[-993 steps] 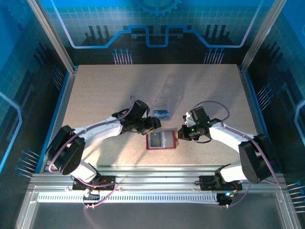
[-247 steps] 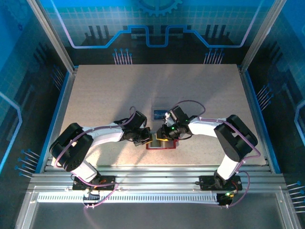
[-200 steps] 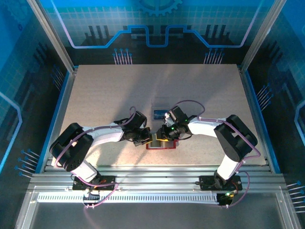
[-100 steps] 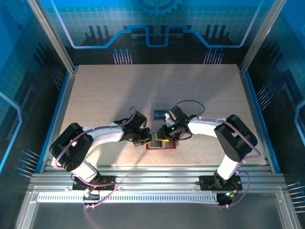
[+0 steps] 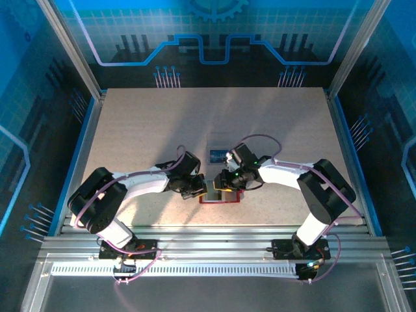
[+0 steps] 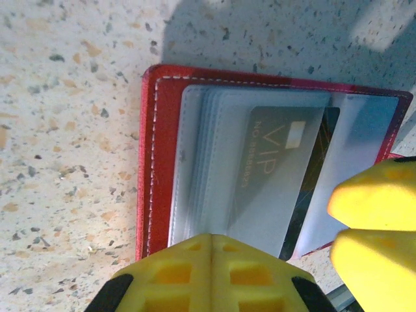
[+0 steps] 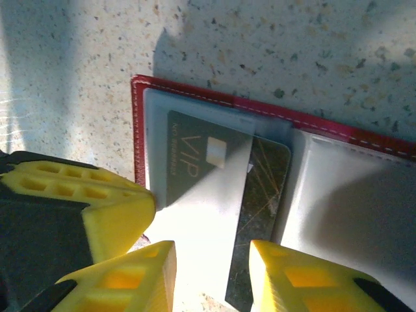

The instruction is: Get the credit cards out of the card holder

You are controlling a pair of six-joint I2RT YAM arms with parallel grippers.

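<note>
The red card holder lies open on the table between both grippers. Its pale grey pockets hold a black card marked "VIP", part under a translucent sleeve, its right strip bare and reaching towards the holder's near edge. My left gripper is shut, its tips resting on the pocket stack at the holder's edge. My right gripper is open, one finger on each side of the sleeve and the card's bare strip. A blue card lies flat on the table behind the holder.
The two grippers stand almost touching over the holder: the right one's yellow fingers crowd the left wrist view. A metal rail borders the table's near edge. Blue walls enclose the other sides.
The right gripper's jaws have spread a little wider over the holder, and its arm has shifted left. The left gripper has come down and shut; the holder has not moved.
</note>
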